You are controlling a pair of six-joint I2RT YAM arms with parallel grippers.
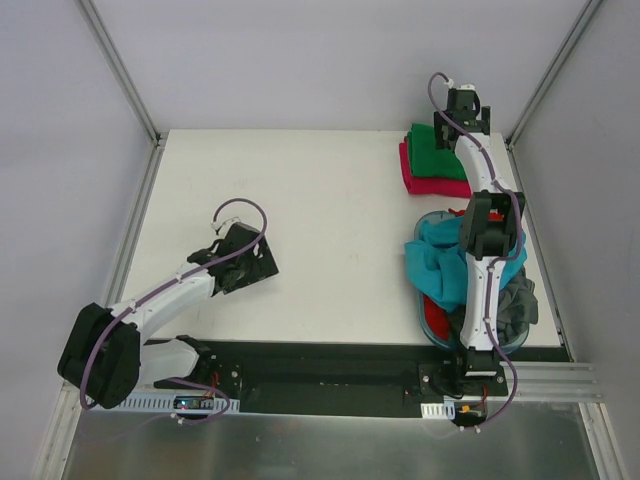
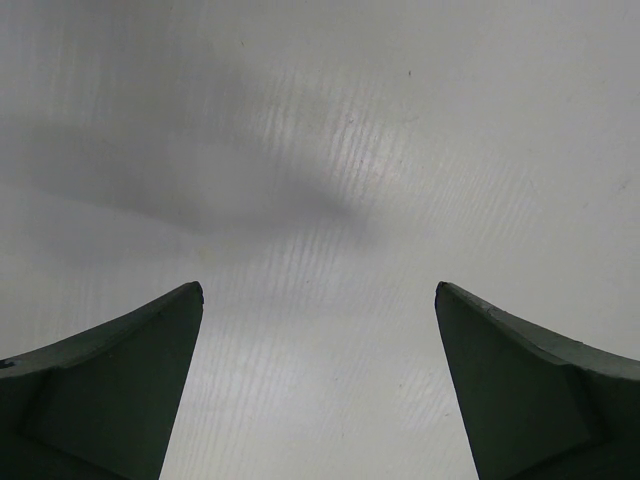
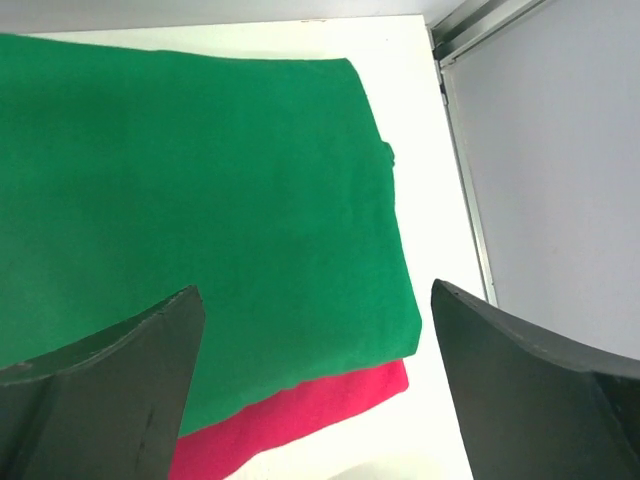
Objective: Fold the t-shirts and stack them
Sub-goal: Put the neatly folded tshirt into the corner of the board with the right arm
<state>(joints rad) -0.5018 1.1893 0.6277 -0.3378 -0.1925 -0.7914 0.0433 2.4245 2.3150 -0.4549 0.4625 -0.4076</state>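
Observation:
A folded bright green t-shirt (image 1: 432, 152) lies on a folded crimson-pink t-shirt (image 1: 412, 178) at the table's back right. In the right wrist view the green shirt (image 3: 200, 200) covers the pink one (image 3: 300, 415). My right gripper (image 1: 466, 108) is open and empty, just above and behind that stack; in its own view the gripper (image 3: 315, 300) spans the stack's corner. A teal t-shirt (image 1: 445, 262), a red one (image 1: 437, 308) and a dark grey one (image 1: 515, 305) lie crumpled in the round blue tub (image 1: 432, 325). My left gripper (image 1: 245, 262) is open and empty over bare table (image 2: 320, 200).
The white table (image 1: 320, 200) is walled by grey panels with metal rails at its left, right and back edges. The right arm stretches over the blue tub towards the back corner. The left arm reaches in from the near left.

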